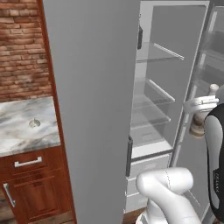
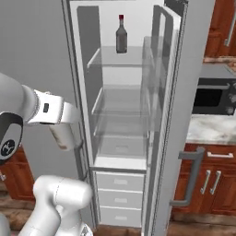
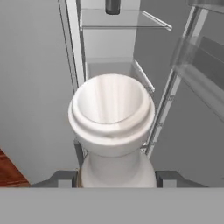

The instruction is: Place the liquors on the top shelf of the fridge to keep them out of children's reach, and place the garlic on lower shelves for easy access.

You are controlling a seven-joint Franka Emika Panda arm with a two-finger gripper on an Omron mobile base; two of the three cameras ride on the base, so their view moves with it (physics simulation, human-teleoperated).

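My jaws are clamped on the cream bottle (image 3: 111, 127). The dark bottle (image 2: 121, 34) already stands on the top shelf (image 2: 110, 62), above and ahead of them. Garlic remains, I judge.

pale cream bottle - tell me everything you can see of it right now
The pale cream bottle looks glossy and ceramic-like, with a wide flared mouth, a ringed lip, a slim neck and a rounded shoulder. In the left base view a tan band shows on its body. It is off the shelves, held just outside the open fridge, gripped below the neck by the gripper, whose dark finger tips flank it on both sides. Its mouth points upward.
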